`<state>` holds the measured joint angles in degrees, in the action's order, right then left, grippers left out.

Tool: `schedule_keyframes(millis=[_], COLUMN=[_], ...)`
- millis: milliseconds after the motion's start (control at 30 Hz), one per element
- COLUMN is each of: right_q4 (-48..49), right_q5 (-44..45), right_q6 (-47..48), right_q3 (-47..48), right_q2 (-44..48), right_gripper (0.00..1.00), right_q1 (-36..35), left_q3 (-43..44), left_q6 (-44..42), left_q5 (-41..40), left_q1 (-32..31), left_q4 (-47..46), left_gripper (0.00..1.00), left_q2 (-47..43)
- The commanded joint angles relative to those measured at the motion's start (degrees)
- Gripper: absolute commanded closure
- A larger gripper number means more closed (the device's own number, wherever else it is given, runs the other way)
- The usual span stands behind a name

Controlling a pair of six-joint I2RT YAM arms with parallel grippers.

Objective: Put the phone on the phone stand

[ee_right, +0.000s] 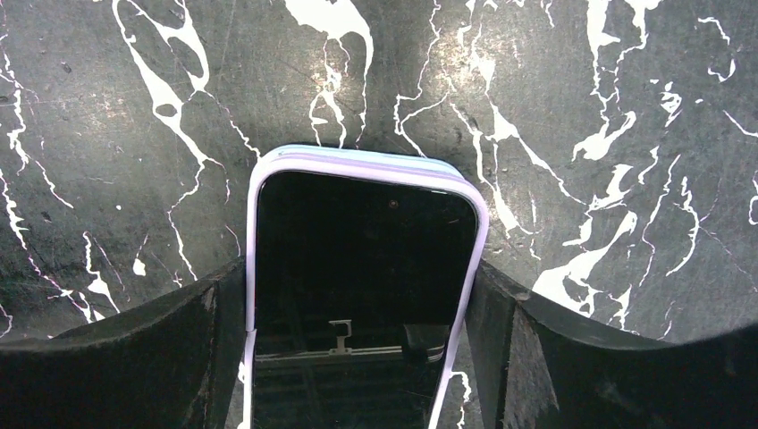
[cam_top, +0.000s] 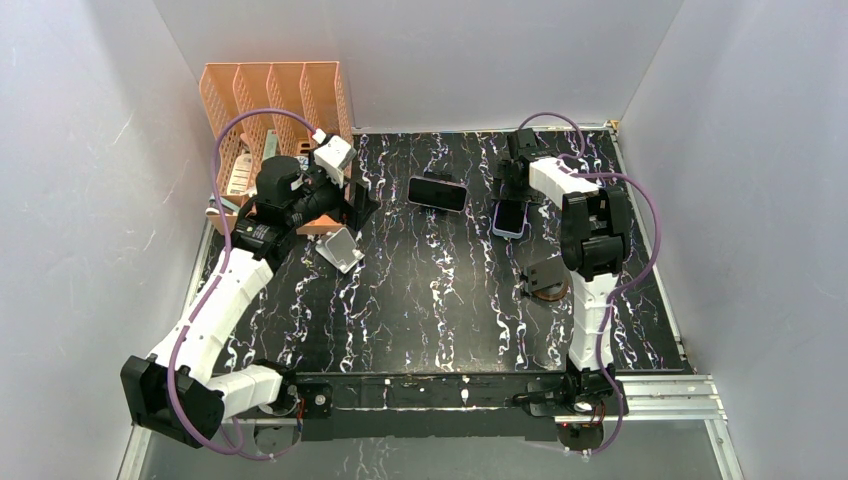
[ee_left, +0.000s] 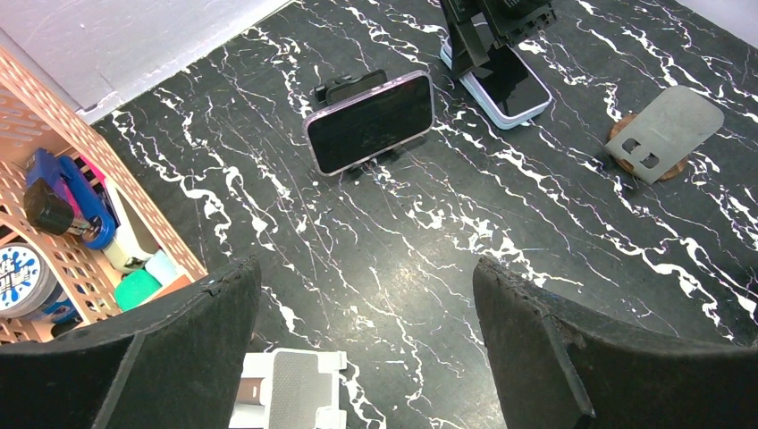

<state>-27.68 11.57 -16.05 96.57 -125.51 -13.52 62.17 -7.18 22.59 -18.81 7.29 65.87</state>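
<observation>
A phone in a lavender case (ee_right: 362,241) lies screen up on the black marble table, far right of centre (cam_top: 509,218). My right gripper (ee_right: 357,277) is shut on the phone, one finger pressed on each long side; it shows in the top view (cam_top: 514,190) and the left wrist view (ee_left: 487,36). A grey phone stand on a round wooden base (cam_top: 547,275) stands free nearer the right arm. My left gripper (ee_left: 366,277) is open and empty above the table, by the basket (cam_top: 357,205).
A second phone (cam_top: 437,192) rests landscape on a black stand at the far centre (ee_left: 371,121). A white and grey stand (cam_top: 343,250) sits under my left gripper (ee_left: 286,389). An orange basket (cam_top: 270,90) with small items is at the far left.
</observation>
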Motion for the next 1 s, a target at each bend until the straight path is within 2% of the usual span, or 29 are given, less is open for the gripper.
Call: schedule_keyframes(millis=[0,133,367,533,600,667,800,900,967], right_q4=[-2.6,-2.4,-1.1,3.8,5.5,7.0,10.6,15.2,17.5], right_q5=[0.7,0.9,0.9,-1.2,-2.3,-3.4,-7.9,-10.5,-13.3], right_q6=[0.1,0.2,0.3,0.2,0.1,-0.1,-1.6,-1.7,-1.6], right_q3=[-1.6,-2.4,-4.4,-9.3,-11.2,-12.9,-16.9,-20.8,-22.5], right_q2=[4.1,5.7,11.4,16.7,17.7,17.9,19.4,21.7,23.0], right_gripper=[0.35,0.45,0.44,0.45,0.45,0.46,0.50,0.51,0.50], right_q1=[-0.3,-0.3,-0.3,-0.3,-0.3,-0.3,-0.7,-1.5,-1.7], left_q3=[-0.7,-0.7,-0.9,-1.6,-2.2,-1.8,-2.5,-6.6,-12.0], left_q6=[0.2,0.2,1.6,9.3,11.4,9.3,10.0,14.1,16.3], left_q5=[-0.7,-0.7,0.5,5.1,1.3,-5.4,-13.2,-15.7,-18.1], left_q1=[0.4,0.4,0.3,-1.9,-6.5,-11.8,-15.9,-18.3,-20.6], left_q4=[-0.6,-0.6,-1.6,-5.2,-6.4,-5.1,-5.8,-13.5,-22.7], left_gripper=[0.14,0.14,0.14,0.16,0.18,0.20,0.21,0.22,0.22], left_q2=[-1.7,-1.5,-0.2,3.9,5.8,7.0,7.9,9.0,10.5])
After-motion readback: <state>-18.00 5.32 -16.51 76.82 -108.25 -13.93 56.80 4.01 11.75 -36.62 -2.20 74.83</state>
